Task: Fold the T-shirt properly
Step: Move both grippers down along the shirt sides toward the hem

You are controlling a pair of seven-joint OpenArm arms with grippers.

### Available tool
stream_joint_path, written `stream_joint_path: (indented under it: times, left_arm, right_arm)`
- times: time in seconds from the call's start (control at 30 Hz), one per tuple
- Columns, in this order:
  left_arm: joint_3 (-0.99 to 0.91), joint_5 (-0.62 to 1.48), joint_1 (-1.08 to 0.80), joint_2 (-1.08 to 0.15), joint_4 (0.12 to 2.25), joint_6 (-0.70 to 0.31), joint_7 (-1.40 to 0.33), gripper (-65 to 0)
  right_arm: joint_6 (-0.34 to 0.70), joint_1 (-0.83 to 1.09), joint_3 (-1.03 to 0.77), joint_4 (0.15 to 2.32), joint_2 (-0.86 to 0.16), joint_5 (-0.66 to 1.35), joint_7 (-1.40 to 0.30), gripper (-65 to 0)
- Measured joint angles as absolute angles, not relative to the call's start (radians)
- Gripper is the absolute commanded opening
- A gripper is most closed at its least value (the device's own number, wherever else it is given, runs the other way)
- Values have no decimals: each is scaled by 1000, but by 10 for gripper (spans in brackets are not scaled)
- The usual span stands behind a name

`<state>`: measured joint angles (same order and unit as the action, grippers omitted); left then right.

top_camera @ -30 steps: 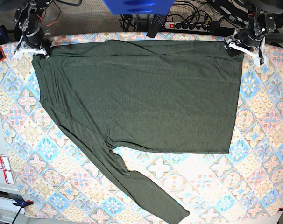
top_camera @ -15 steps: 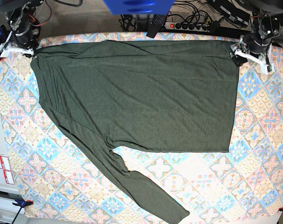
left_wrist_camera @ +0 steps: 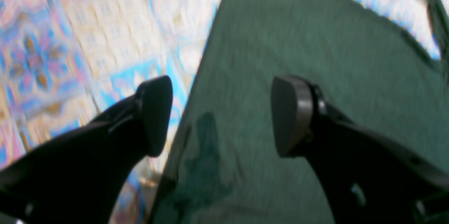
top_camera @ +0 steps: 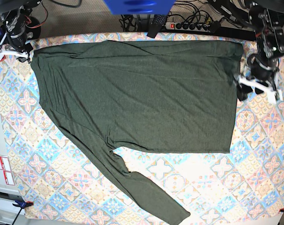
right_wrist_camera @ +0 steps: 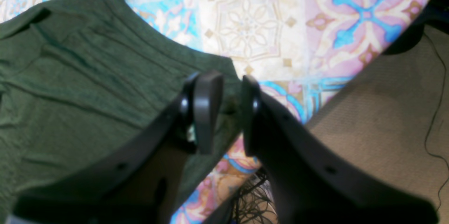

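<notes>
The dark olive T-shirt (top_camera: 142,93) lies spread flat over the patterned table, one long sleeve (top_camera: 146,192) trailing toward the front edge. My right gripper (top_camera: 15,51) sits at the shirt's far left corner. In the right wrist view that gripper (right_wrist_camera: 228,83) has its fingers close together, with the corner of the T-shirt (right_wrist_camera: 70,76) lying flat below them. My left gripper (top_camera: 254,89) hangs beside the shirt's right edge. In the left wrist view it (left_wrist_camera: 224,112) stands wide open, straddling the edge of the T-shirt (left_wrist_camera: 315,41) and holding nothing.
The patterned tablecloth (top_camera: 264,164) shows bare around the shirt. A power strip (top_camera: 193,26) and cables lie behind the table's far edge, under a blue object (top_camera: 137,5). Beige floor (right_wrist_camera: 386,112) lies just past the table corner by my right gripper.
My left gripper moved from the shirt's far right corner down along its right edge. My right gripper shifted left toward the table corner, and the shirt's far edge was drawn flatter.
</notes>
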<state>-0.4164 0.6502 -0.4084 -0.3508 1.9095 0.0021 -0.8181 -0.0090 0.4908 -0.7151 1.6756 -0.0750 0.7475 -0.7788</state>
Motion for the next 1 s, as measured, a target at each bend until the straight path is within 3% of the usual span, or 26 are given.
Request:
stream_joint_path:
  times: [0.23, 0.53, 0.8, 1.0]
  left_arm:
    - [-415, 647, -137, -347, 1672, 2, -927, -212]
    - [-398, 635, 111, -330, 1383, 7, -938, -212]
    - [-253, 636, 231, -332, 1176, 7, -816, -212]
    - [-140, 640, 333, -332, 986, 2, -699, -212]
  right_arm:
    - [-6, 344, -622, 1678, -75, 748, -858, -516]
    - [-13, 168, -613, 1676, -79, 737, -982, -515]
    - [-13, 107, -472, 1675, -78, 601, -986, -515]
    - [-1, 65, -423, 1650, -75, 618, -970, -515]
